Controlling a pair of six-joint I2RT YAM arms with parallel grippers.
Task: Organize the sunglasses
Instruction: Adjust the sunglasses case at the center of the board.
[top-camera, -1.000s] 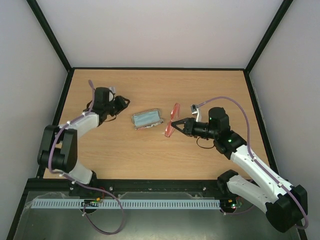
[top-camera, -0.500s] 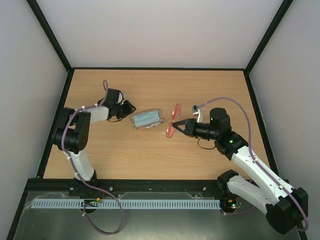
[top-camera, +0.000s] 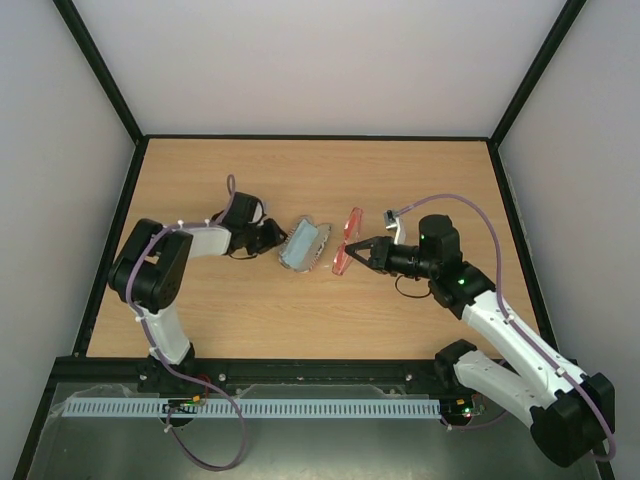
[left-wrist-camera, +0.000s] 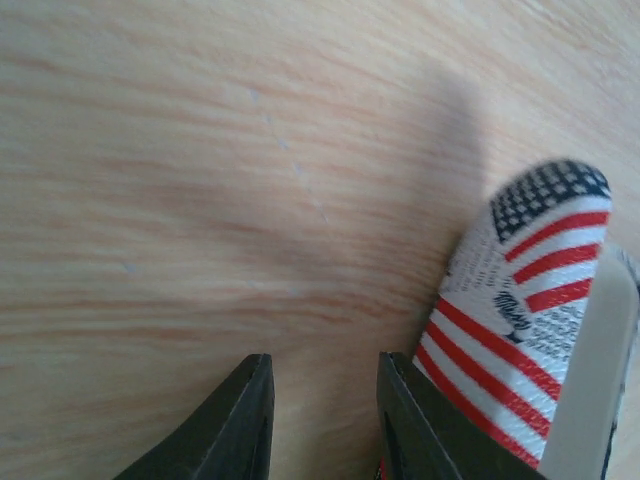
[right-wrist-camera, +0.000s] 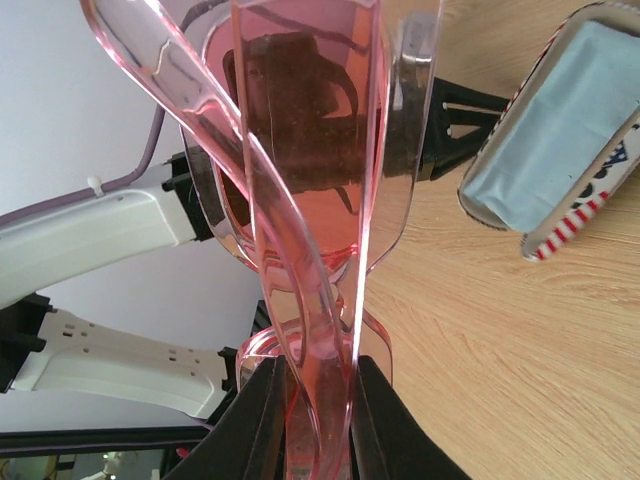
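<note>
Translucent red-orange sunglasses (top-camera: 347, 240) pinched in the right gripper (top-camera: 359, 250), not yet cased — flag-print oblong case (top-camera: 305, 246) open at their 9 o'clock, left gripper (top-camera: 272, 239) slightly parted, empty

Red-orange sunglasses (right-wrist-camera: 310, 150) (stars-and-stripes case (left-wrist-camera: 520, 300))

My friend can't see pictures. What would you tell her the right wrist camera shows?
The right gripper pinches see-through red-orange sunglasses, which fill the middle of the picture. Behind them on the wooden table sits an open flag-print case with a light blue cloth inside, and the left arm shows at the left.
</note>
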